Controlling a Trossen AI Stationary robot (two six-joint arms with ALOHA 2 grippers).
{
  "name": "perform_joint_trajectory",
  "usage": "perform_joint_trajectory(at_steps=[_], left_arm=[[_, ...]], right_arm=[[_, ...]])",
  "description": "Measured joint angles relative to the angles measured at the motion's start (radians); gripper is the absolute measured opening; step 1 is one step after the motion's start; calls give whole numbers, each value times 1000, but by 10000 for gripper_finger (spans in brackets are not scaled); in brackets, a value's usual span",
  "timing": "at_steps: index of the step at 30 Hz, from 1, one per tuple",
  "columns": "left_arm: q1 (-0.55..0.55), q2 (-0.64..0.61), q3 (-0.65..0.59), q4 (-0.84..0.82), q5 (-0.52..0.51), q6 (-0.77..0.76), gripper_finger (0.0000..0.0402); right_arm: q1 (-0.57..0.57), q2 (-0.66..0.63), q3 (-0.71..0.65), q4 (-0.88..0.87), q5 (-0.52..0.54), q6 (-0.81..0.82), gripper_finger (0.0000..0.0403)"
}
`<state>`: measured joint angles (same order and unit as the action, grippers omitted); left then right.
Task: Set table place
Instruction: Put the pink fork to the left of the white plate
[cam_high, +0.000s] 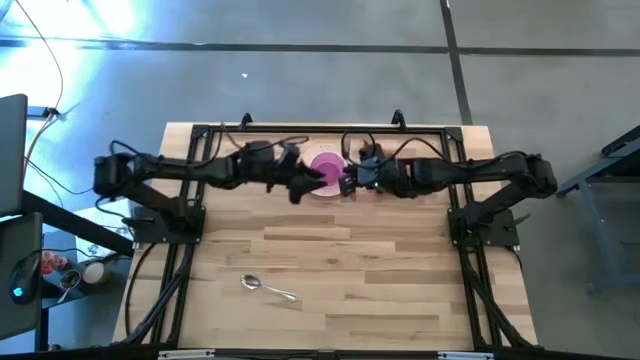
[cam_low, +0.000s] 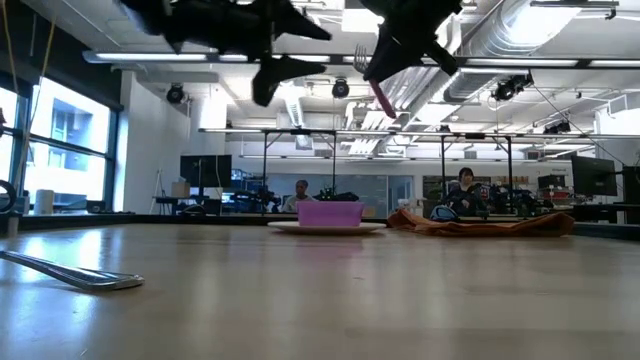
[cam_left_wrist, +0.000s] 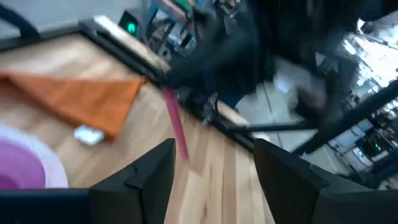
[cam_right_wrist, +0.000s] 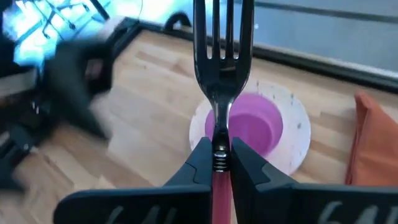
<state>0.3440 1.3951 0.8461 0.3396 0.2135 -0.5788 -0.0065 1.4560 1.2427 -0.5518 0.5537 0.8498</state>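
Observation:
A purple bowl (cam_high: 328, 163) sits on a round white plate (cam_right_wrist: 299, 126) at the table's far middle. My right gripper (cam_high: 349, 180) hangs above them, shut on a pink-handled fork (cam_right_wrist: 222, 56). My left gripper (cam_high: 300, 185) is open and empty, just left of the plate, high off the table (cam_high: 350, 250). The fork's pink handle (cam_left_wrist: 176, 127) shows ahead of its fingers. The rust-orange napkin (cam_low: 490, 224) lies flat right of the plate. The silver spoon (cam_high: 268, 288) lies flat near the table's near edge. My right gripper pinches the fork between its two fingers where the metal neck meets the pink handle (cam_right_wrist: 219, 159). The fork lies across the fingers, its tines (cam_right_wrist: 224, 31) reaching up above them. It is lifted clear above the bowl and tilted, tines up and handle (cam_low: 383, 100) down.
Black metal frames (cam_high: 180, 215) of both arm mounts stand on the table's left and right sides. The spoon also shows in the low view (cam_low: 75, 273) at the near left. People sit at desks (cam_low: 462, 185) in the room beyond the table.

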Motion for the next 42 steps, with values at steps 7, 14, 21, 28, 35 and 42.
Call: perform_joint_trajectory(at_steps=[7, 14, 21, 28, 35, 42], left_arm=[[76, 41, 80, 10, 48, 23, 194], [71, 44, 78, 48, 63, 18, 203], [66, 65, 79, 66, -29, 54, 207], [61, 97, 76, -3, -98, 101, 207], [62, 97, 76, 55, -103, 101, 207], [62, 126, 76, 55, -158, 101, 207]], right_arm=[[49, 1, 0, -81, 38, 67, 0], [37, 16, 0, -71, 58, 66, 0], [31, 81, 0, -5, 38, 60, 0], [31, 103, 0, 88, 22, 39, 0], [31, 103, 0, 104, 18, 39, 0], [31, 103, 0, 118, 18, 48, 0]])
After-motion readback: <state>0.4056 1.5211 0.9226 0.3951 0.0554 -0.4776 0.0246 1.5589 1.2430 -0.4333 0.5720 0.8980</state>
